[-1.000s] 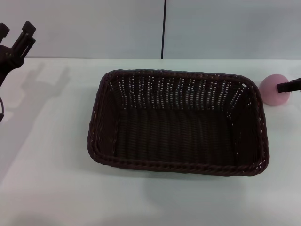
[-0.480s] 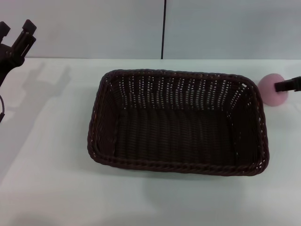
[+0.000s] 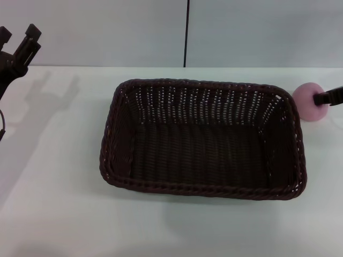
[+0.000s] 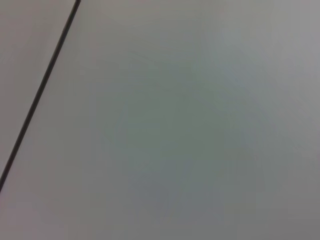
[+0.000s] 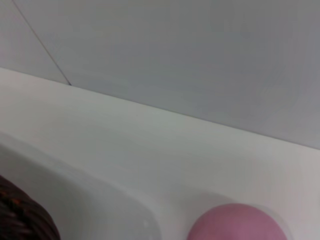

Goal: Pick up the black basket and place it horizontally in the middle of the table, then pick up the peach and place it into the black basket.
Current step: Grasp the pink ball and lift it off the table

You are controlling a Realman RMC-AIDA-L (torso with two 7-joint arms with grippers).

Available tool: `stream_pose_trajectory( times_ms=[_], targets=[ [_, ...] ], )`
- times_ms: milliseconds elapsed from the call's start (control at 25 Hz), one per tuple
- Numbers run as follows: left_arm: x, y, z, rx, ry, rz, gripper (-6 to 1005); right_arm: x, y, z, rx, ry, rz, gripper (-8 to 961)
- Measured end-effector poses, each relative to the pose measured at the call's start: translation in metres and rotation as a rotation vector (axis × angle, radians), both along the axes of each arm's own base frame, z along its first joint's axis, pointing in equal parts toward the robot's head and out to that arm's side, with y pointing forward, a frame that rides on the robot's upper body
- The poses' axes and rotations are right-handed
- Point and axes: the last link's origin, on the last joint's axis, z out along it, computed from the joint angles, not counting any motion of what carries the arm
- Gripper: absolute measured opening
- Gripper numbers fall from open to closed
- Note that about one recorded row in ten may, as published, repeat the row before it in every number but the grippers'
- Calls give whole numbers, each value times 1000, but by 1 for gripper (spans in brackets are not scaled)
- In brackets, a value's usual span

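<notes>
The black basket (image 3: 202, 138) lies lengthwise across the middle of the white table (image 3: 53, 203), open side up and empty. Its rim corner shows in the right wrist view (image 5: 20, 222). The pale-pink peach (image 3: 306, 101) is just beyond the basket's far right corner, at the right edge of the head view; it also shows in the right wrist view (image 5: 240, 224). My right gripper (image 3: 321, 98) reaches in from the right edge, one dark finger (image 3: 328, 97) lying across the peach, closing on it. My left gripper (image 3: 19, 35) is raised at the far left, open and empty.
A grey wall with a dark vertical seam (image 3: 187, 32) stands behind the table's far edge. The left wrist view shows only this wall and seam (image 4: 37, 97). Bare tabletop lies left of and in front of the basket.
The peach and the right gripper's finger have barely moved. The basket and the left arm have not moved.
</notes>
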Motion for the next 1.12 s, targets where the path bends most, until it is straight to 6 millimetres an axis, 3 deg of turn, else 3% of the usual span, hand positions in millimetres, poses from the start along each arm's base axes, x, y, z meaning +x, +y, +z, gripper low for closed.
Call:
stream_pose_trajectory(
  times_ms=[200, 320, 840, 1120],
  targets=[
    [-2, -1, -1, -4, -2, 7, 813, -1, 0, 1, 4, 2, 3, 51],
    [-2, -1, -1, -5, -2, 9, 813, 0, 0, 1, 5, 3, 1, 16],
    [-4, -4, -2, -7, -3, 12, 813, -7, -2, 19, 94, 120, 25, 16],
    [-5, -7, -3, -7, -10, 13, 813, -27, -5, 31, 134, 230, 89, 17]
  ],
)
